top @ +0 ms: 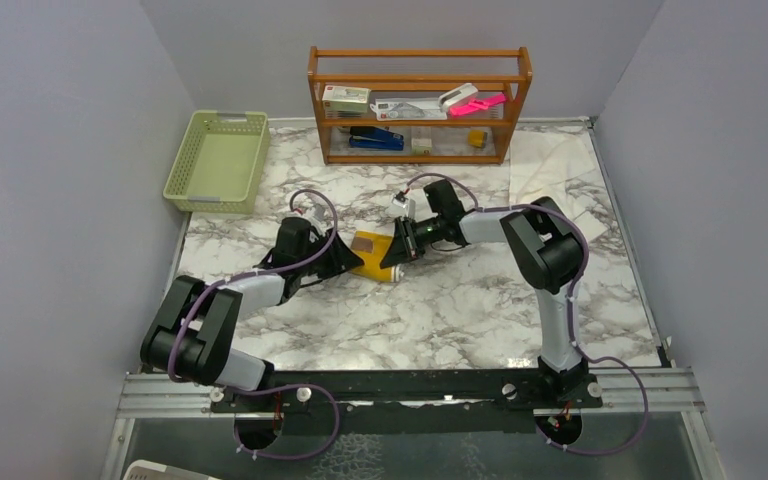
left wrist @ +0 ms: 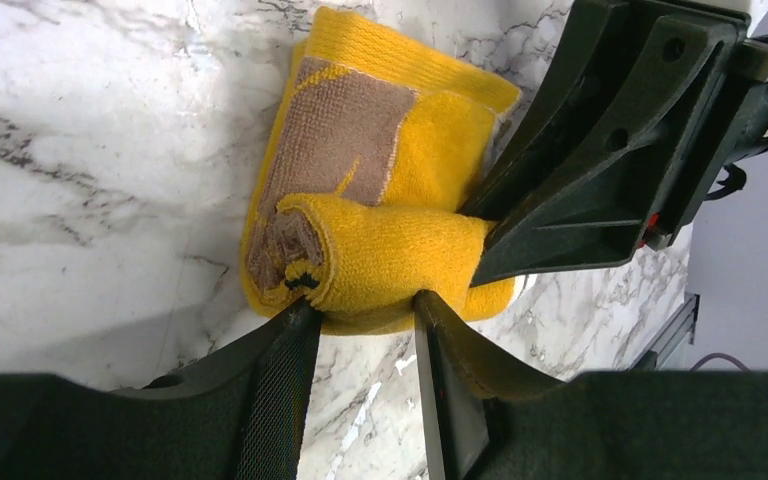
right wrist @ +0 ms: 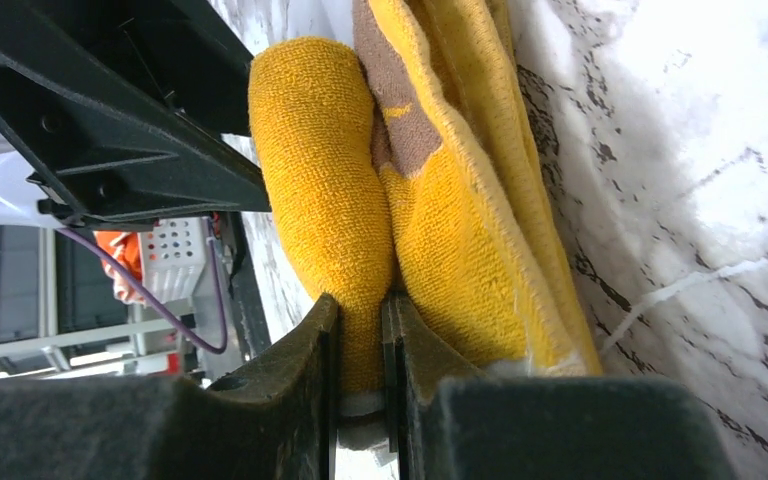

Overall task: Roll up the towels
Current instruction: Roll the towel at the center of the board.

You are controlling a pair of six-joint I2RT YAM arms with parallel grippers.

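The mustard-yellow towel [top: 370, 255] with a brown patch lies mid-table, partly rolled: a thick roll [left wrist: 390, 255] rests on its flat remainder [left wrist: 400, 100]. My left gripper [left wrist: 365, 305] is open, its two fingertips [left wrist: 295, 320] touching the near side of the roll, with bare marble between the fingers. My right gripper [right wrist: 360, 305] is shut on one end of the roll [right wrist: 325, 180], and it also shows in the left wrist view [left wrist: 600, 180] at the roll's right end. In the top view the left gripper [top: 348, 257] and right gripper [top: 393, 258] meet at the towel. The cream-white towel [top: 552, 168] lies flat at the back right.
A green plastic basket [top: 218, 160] stands at the back left. A wooden shelf [top: 420, 105] with small items stands against the back wall. Grey walls close in both sides. The marble tabletop [top: 460, 310] stretches in front of the towel.
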